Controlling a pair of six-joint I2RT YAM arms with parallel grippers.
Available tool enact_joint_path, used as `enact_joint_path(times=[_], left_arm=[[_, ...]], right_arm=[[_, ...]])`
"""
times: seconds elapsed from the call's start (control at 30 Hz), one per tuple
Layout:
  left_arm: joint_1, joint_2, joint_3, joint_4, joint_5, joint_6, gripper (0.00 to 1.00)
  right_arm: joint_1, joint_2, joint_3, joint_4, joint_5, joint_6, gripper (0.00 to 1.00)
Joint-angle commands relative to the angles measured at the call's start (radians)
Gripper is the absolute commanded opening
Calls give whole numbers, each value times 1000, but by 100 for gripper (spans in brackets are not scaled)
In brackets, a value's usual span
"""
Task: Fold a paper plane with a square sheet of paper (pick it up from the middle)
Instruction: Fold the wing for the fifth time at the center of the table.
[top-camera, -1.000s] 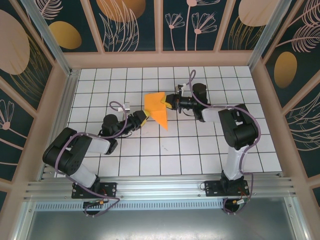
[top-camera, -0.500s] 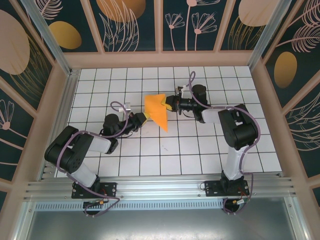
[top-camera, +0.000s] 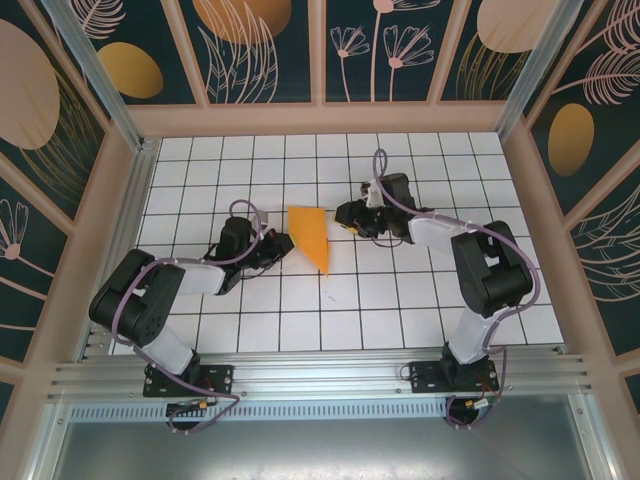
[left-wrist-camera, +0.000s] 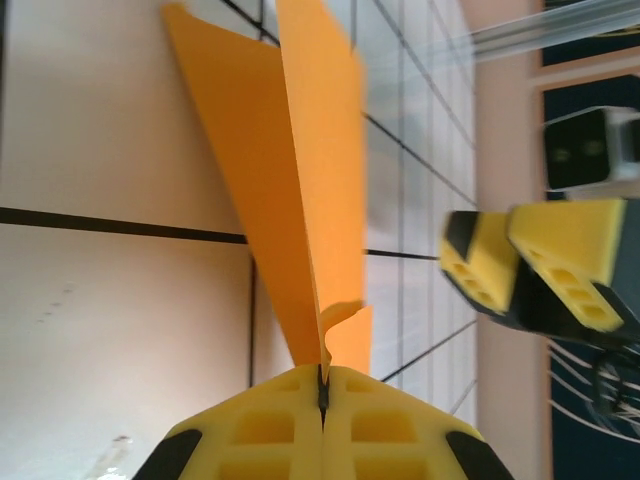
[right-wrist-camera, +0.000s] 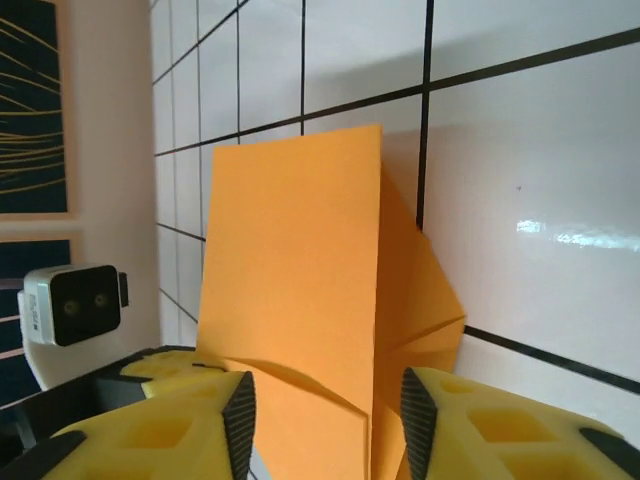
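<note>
Left claw (left-wrist-camera: 322, 378) pinching folded orange paper (left-wrist-camera: 300, 190); right claw (right-wrist-camera: 322, 405) spread, just beside it.

The left pincer (top-camera: 283, 243) has closed its jaws on the left edge of the folded orange paper (top-camera: 310, 235). The right pincer (top-camera: 345, 213) has parted its jaws, let go and drawn back to the paper's right. The paper now shows narrower and more pointed.
</note>
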Motion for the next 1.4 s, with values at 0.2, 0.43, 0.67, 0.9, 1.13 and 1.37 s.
enact_joint_path(times=[0.2, 0.43, 0.67, 0.9, 1.13, 1.37], left_arm=[[-5, 40, 88, -252, -54, 153, 0], [-12, 57, 115, -264, -38, 171, 0], [-41, 65, 138, -245, -1, 165, 0], [-51, 84, 172, -291, -30, 179, 0], [-54, 119, 185, -305, -27, 180, 0], [-72, 147, 207, -289, -11, 167, 0]], right_arm=[[145, 40, 53, -150, 86, -162, 26], [156, 112, 75, -160, 61, -166, 21], [150, 129, 69, -177, 85, -170, 20], [139, 127, 58, -191, 105, -178, 20], [135, 115, 37, -216, 138, -184, 18], [134, 127, 30, -235, 168, -184, 17]])
